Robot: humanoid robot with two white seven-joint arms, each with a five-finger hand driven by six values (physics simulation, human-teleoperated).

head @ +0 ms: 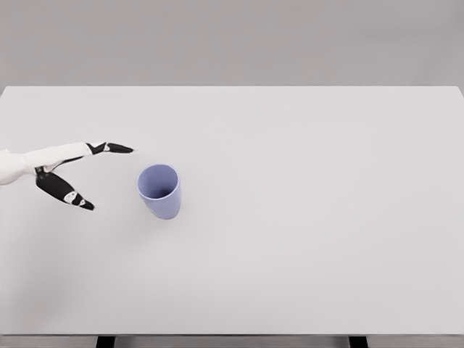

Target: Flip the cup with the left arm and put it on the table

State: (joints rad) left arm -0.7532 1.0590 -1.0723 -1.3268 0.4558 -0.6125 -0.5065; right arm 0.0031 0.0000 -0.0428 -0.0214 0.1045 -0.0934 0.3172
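Item 1: left hand (69,174). Enters from the left edge of the head view, at about mid height, on a white forearm. Fingers (109,148) extended and spread, tipped in black; an upper group points right toward the cup, while 1 lower digit (67,193) angles down and right. The gap between the upper and lower digits is wide. Nothing held; no contact with the cup visible. Whether the hand rests on the surface or floats above it cannot be told.

Item 2: cup (161,191). Lavender-blue, plain, no handle seen. Stands upright on the table, mouth up and open toward the camera, interior in view. Located left of the table's centre, just beside the left hand's fingertips and clear of them, with a strip of bare table between.

Item 3: table (312,217). White, flat, rectangular, filling most of the view. 2 dark leg tops show at the bottom edge. Grey backdrop beyond the far edge.
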